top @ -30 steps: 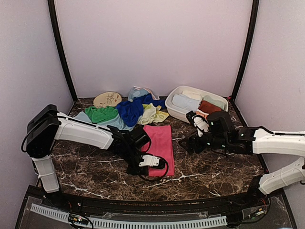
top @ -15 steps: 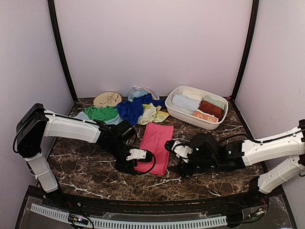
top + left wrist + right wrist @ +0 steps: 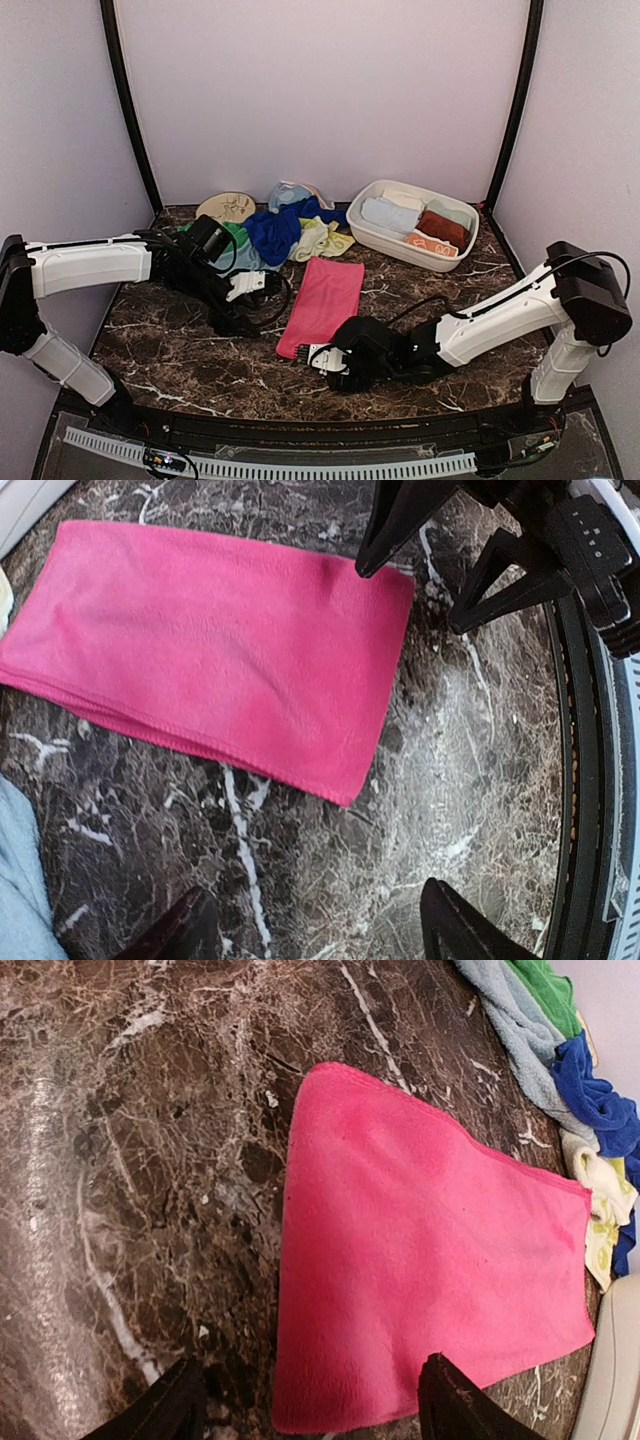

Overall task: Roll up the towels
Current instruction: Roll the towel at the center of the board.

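We find the pink towel [image 3: 322, 303] lying flat on the counter [image 3: 180, 352], its long axis running from the near short edge away toward the towel pile [image 3: 270, 232]. The right tool [image 3: 312, 356], released and empty, faces that near edge and is the nearer one. The left tool [image 3: 320, 932], likewise released, stands beside the towel's left long edge.

I can read no text, label, brand or number on any of my three feeds. In the left wrist view, the black housing [image 3: 590, 535] behind the right gripper [image 3: 410, 595] carries a short row of pale marks. They are too small and too blurred for me to make out as letters or digits.
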Robot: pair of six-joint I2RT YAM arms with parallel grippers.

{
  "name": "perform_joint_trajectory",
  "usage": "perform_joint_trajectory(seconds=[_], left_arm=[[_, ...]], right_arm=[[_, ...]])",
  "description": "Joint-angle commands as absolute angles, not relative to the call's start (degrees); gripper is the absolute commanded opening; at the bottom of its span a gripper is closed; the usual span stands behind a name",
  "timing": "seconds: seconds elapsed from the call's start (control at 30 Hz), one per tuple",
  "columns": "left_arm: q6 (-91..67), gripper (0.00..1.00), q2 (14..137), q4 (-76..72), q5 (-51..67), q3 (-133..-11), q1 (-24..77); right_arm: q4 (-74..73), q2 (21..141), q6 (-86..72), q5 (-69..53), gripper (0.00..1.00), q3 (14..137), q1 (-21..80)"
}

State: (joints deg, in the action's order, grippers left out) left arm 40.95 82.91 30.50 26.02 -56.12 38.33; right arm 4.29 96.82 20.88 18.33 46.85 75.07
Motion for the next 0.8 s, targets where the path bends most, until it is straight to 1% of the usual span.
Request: perform_joint_trajectory(seconds=[0.0, 0.1, 0.3, 0.4, 0.5, 0.53, 0.67, 0.77], left_arm=[[42.89, 0.72, 80.74, 34.02, 28.55, -52.43, 35.90], [44.54, 0.72, 78.98, 32.78, 28.73, -50.62, 35.60], [46.85, 0.72, 78.94, 29.91, 29.33, -48.82, 35.60], [47.01, 0.77, 79.85, 28.57, 30.36, -48.91, 35.60], [46.97, 0.78, 80.33, 27.85, 30.98, -49.08, 35.66], [47.31, 0.78, 80.27, 27.62, 31.10, -48.93, 35.91], [48.93, 0.80, 79.42, 26.52, 29.49, -47.44, 38.42], [49.40, 0.80, 80.09, 26.33, 27.62, -47.52, 41.42]], right_arm=[[6.76, 101.71, 23.33, 18.36, 0.69, 50.10, 74.93], [4.87, 103.63, 20.99, 15.88, 0.57, 51.55, 74.35], [-0.98, 104.68, 13.76, 11.13, 0.23, 55.04, 70.88], [-3.29, 104.44, 8.92, 6.68, 0.07, 56.58, 68.82], [-3.88, 104.10, 4.00, 1.71, 0.01, 57.06, 67.38], [-4.17, 104.00, 2.66, -0.28, 0.00, 57.31, 66.96], [-5.03, 103.88, -2.55, -9.26, 0.00, 58.54, 65.38], [-2.57, 103.89, -10.13, -19.76, 0.00, 58.12, 62.53]])
